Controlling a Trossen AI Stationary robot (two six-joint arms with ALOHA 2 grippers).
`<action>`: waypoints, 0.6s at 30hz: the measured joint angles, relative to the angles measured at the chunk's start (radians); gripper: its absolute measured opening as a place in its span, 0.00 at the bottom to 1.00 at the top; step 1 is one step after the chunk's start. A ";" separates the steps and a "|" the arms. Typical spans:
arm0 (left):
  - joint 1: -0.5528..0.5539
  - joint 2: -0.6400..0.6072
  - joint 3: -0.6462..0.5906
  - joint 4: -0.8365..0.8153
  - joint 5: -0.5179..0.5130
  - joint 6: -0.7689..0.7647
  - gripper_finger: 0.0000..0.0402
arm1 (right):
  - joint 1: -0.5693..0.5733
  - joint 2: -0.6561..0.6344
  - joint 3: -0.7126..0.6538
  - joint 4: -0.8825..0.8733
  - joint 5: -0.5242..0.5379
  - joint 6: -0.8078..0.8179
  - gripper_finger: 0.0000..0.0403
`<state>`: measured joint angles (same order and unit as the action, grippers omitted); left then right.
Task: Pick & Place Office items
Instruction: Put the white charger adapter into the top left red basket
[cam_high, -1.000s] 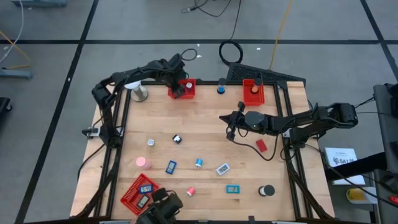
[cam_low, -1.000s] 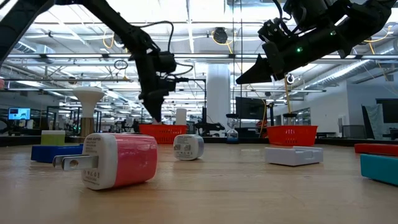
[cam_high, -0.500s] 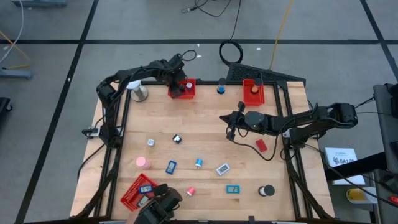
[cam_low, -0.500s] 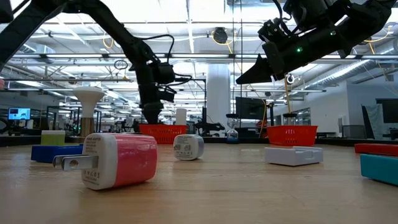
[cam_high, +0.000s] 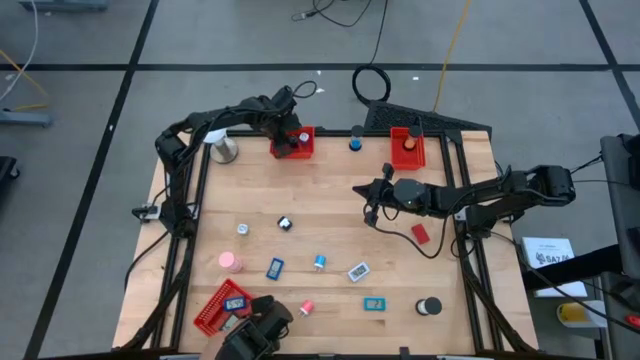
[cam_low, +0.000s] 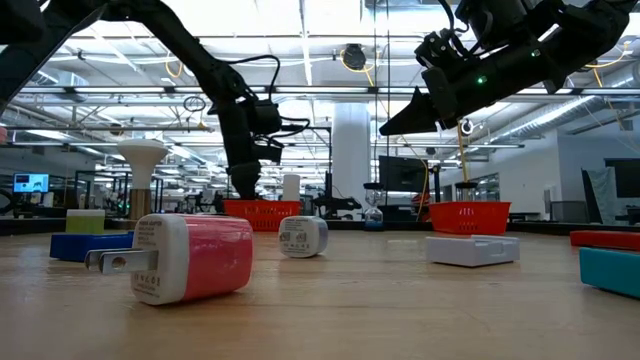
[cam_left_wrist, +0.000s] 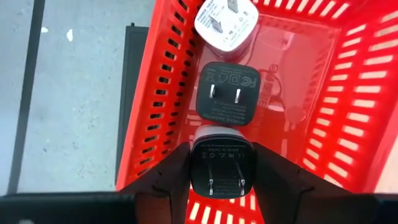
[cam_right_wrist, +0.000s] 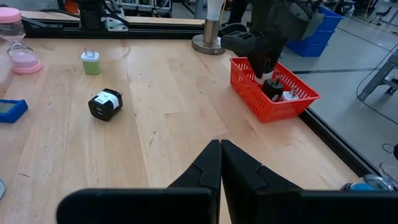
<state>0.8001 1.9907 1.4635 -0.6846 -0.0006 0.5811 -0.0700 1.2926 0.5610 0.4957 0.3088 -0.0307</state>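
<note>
My left gripper (cam_high: 288, 140) reaches down into the red mesh basket (cam_left_wrist: 155, 112) at the table's far edge. It is shut on a black plug adapter (cam_left_wrist: 222, 168), which also shows in the right wrist view, the adapter (cam_right_wrist: 272, 87) low inside the basket (cam_right_wrist: 249, 87). On the basket floor lie another black adapter (cam_left_wrist: 228, 93) and a white one (cam_left_wrist: 225, 25). My right gripper (cam_high: 368, 210) hovers shut above the table's middle right, holding nothing. Small office items lie scattered on the near half of the table. My left gripper pinches the black adapter by two opposite sides (cam_left_wrist: 198, 169) between its two fingers (cam_left_wrist: 168, 177). The fingers come from above, slanting steeply down. The adapter's pronged face looks up toward the wrist. Whether it rests on the basket floor cannot be told.
A second red basket (cam_high: 407, 148) stands at the far right and a third (cam_high: 224, 308) at the near left. A white flared top on a silver stand (cam_high: 224, 148) stands left of the far basket. A pink adapter (cam_high: 231, 262), a black roll (cam_high: 429, 306) and a red piece (cam_high: 420, 233) lie about.
My left gripper has sunk a little into the far red basket with the black adapter and has rolled about its own line. It stays shut on the adapter.
</note>
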 joint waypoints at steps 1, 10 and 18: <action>0.001 0.000 0.000 0.001 0.000 0.013 0.36 | 0.000 0.000 0.000 0.000 0.000 0.000 0.01; -0.004 0.040 0.000 0.057 -0.005 0.045 0.36 | 0.000 0.000 0.000 0.000 -0.001 0.000 0.01; -0.010 0.043 0.000 0.061 -0.003 0.061 0.36 | 0.000 0.000 0.000 0.000 -0.001 0.000 0.01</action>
<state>0.7898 2.0342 1.4631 -0.6235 -0.0033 0.6420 -0.0700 1.2926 0.5610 0.4953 0.3080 -0.0307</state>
